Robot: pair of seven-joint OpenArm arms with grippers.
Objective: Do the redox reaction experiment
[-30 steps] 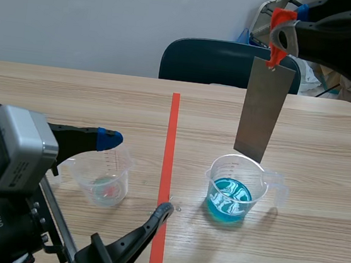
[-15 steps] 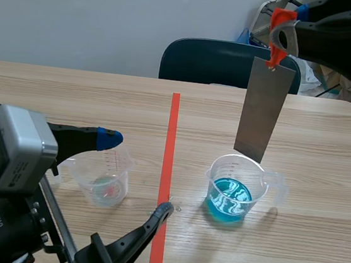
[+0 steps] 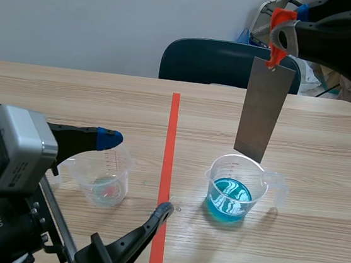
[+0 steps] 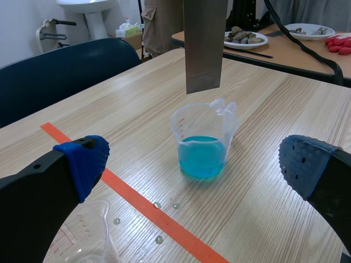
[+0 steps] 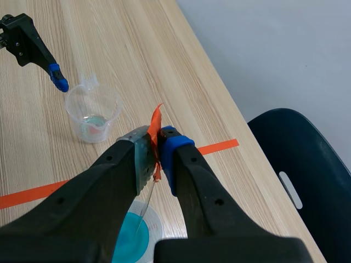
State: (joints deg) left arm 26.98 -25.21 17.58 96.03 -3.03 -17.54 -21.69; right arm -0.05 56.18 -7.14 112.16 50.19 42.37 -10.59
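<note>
Presently, left gripper (image 3: 137,173): fingers spread wide, holding nothing, low beside the near-empty beaker (image 3: 103,183). I would keep it parked there.
Near-empty beaker: clear, with reddish residue at the bottom, left of the tape line (image 3: 171,137).
Blue-solution beaker (image 3: 235,192): upright, right of the tape, partly filled.
Metal plate (image 3: 265,110): hanging vertically, lower edge just above the blue-solution beaker's rim, clear of the liquid.
Right gripper (image 5: 157,147): raised, clamped on the plate's orange tab (image 5: 156,118).
Step advice: I judge a slow, straight descent best, with the plate centred off the beaker wall to avoid tipping or splashing.
</note>
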